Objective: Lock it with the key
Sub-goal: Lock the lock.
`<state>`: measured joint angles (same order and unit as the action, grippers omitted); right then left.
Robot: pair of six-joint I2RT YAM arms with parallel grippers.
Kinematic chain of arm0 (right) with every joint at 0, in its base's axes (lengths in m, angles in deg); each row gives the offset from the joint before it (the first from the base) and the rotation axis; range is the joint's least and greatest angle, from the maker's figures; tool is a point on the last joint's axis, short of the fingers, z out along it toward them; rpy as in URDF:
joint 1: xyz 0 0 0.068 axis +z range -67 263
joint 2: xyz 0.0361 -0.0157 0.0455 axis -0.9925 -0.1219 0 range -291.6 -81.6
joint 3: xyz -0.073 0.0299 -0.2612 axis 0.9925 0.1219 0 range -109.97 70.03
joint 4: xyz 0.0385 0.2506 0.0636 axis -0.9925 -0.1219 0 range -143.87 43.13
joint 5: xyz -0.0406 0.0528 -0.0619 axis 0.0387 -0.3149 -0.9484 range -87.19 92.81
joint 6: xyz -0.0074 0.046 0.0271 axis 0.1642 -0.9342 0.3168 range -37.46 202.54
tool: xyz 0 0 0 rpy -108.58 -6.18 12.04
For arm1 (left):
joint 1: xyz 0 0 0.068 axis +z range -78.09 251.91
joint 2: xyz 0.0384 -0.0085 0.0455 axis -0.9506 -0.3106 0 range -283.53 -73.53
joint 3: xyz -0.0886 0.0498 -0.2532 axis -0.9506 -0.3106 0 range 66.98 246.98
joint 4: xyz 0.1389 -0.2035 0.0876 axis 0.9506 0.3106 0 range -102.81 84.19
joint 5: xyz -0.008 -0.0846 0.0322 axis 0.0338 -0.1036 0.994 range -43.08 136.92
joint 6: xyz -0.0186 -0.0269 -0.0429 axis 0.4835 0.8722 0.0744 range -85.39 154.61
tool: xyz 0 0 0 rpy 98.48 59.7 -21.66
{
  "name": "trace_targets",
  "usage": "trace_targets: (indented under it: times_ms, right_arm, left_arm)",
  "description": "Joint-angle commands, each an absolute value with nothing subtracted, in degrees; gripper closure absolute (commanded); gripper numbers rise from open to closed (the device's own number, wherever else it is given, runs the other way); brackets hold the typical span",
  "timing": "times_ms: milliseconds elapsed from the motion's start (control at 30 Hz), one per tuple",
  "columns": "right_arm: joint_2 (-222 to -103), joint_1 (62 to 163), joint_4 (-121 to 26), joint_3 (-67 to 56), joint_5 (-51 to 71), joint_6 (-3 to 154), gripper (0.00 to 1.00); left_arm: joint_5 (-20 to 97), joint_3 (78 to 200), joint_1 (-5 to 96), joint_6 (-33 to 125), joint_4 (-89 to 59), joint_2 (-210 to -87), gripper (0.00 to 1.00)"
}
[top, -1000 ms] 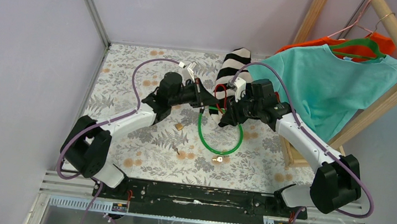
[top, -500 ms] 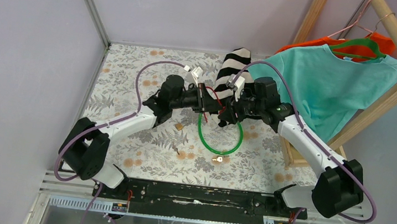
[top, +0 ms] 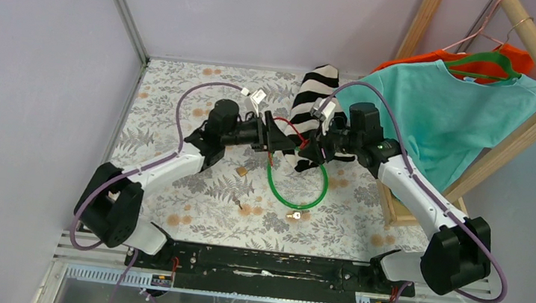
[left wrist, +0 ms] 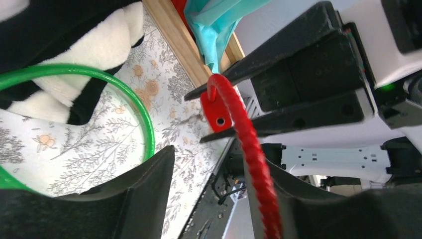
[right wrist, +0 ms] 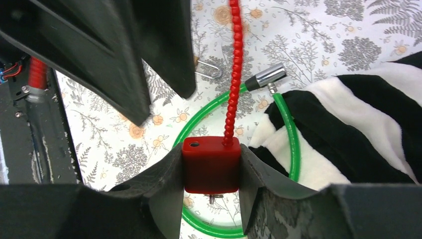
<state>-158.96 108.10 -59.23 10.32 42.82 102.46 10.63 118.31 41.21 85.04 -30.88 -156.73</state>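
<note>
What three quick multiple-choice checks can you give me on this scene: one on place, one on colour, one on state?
1. Where is the red lock body?
A. Between the fingers of the right gripper
B. Hanging on the green hanger
C. Under the teal shirt

2. What colour is the big cable loop?
A. Blue
B. Green
C. Yellow

3. How does the left gripper stand?
A. Shut on the red lock body
B. Open, fingers apart
C. Out of every view

Answers:
1 A: the right wrist view shows the lock body clamped between that gripper's two fingers.
2 B: the loop is bright green in all three views.
3 B: the left wrist view shows a wide gap between its fingers.
</note>
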Motion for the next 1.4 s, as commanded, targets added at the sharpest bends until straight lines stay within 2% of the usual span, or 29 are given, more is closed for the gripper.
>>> trace_targets:
  times_ms: [0, 167, 267, 533, 700, 767, 967, 1100, 1200, 1367]
  right_arm:
    - [-158.11, 106.34, -56.05, 8.60, 44.26, 103.88, 1.00]
    - [-157.93, 105.80, -58.27, 7.75, 40.44, 106.22, 1.00]
    - [-157.27, 105.83, -60.22, 7.32, 38.60, 109.12, 1.00]
    - [-155.17, 105.92, -71.00, 5.76, 41.41, 121.26, 1.00]
    - [-154.86, 105.85, -76.18, 5.15, 45.37, 124.30, 1.00]
    - [-154.66, 105.92, -77.01, 5.38, 46.64, 124.53, 1.00]
    - [-154.31, 106.02, -78.60, 5.59, 48.20, 124.96, 1.00]
    - [-154.02, 106.02, -77.80, 6.07, 47.98, 124.29, 1.00]
    - [-154.23, 106.03, -77.79, 6.34, 47.99, 124.36, 1.00]
    - [-154.76, 106.05, -78.08, 6.55, 47.93, 124.63, 1.00]
  left_arm:
    - [5.46, 116.90, 43.97, 78.94, -30.42, -153.19, 0.36]
    - [-1.92, 117.23, 47.29, 65.87, -21.02, -149.14, 0.23]
    - [-4.56, 118.74, 49.16, 56.34, -9.43, -146.13, 0.17]
    - [-2.90, 125.26, 53.26, 35.83, 15.39, -141.93, 0.09]
    - [-0.40, 128.34, 53.36, 32.42, 21.00, -144.30, 0.06]
    - [-0.24, 128.72, 53.36, 32.52, 21.19, -145.50, 0.10]
    - [-2.52, 130.63, 53.36, 32.92, 22.15, -149.30, 0.38]
    - [-4.57, 130.44, 53.26, 33.41, 22.34, -150.32, 0.52]
    - [-5.09, 130.38, 53.27, 33.38, 22.47, -150.46, 0.55]
    - [-4.72, 131.13, 53.32, 33.32, 22.52, -150.45, 0.45]
